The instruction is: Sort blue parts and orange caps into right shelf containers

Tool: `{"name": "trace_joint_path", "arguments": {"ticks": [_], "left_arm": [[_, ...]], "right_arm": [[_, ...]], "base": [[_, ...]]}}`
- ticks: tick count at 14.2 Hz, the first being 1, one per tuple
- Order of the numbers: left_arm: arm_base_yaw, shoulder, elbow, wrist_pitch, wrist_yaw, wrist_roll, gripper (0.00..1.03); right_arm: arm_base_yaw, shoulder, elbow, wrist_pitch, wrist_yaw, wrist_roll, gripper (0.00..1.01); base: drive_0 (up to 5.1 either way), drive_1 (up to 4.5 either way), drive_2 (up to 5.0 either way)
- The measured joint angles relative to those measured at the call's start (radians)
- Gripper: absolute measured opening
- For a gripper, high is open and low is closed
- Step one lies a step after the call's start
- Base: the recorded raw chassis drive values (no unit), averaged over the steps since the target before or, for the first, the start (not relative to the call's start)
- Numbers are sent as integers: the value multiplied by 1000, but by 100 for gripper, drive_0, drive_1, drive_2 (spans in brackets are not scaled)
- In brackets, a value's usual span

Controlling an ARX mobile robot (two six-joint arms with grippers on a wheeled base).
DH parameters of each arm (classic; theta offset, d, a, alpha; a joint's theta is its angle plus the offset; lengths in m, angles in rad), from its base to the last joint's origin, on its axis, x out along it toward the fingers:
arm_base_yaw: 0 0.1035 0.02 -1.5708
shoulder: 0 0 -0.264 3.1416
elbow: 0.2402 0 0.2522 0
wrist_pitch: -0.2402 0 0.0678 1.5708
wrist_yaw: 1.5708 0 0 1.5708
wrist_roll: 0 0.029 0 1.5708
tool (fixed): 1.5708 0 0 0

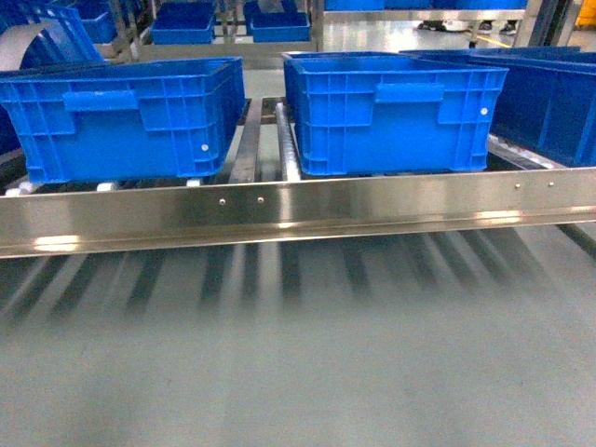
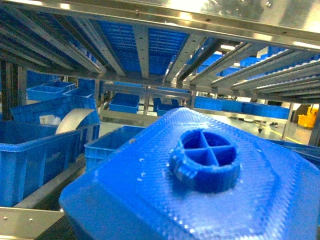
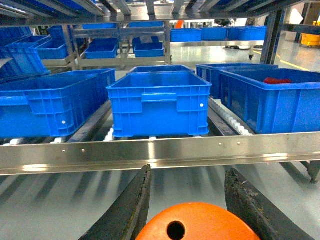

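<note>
From the head, the shelf's steel front rail (image 1: 279, 200) runs across before two blue crates (image 1: 396, 112). The left wrist view is filled by a blue part (image 2: 200, 185); its gripper's grasp cannot be told. The right gripper (image 3: 187, 205) clasps an orange cap (image 3: 197, 225) short of the rail.

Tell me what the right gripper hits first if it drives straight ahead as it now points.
Probably the shelf's steel front rail, which crosses its line; the middle blue crate sits beyond. The right gripper carries an orange cap. Depth is uncertain.
</note>
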Motion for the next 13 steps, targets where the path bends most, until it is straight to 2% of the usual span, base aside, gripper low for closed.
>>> {"name": "trace_joint_path", "arguments": {"ticks": [13], "left_arm": [[0,1,0,0,0,0,59]], "right_arm": [[0,0,0,-3,-2,0,40]], "base": [[5,410,-400]]}}
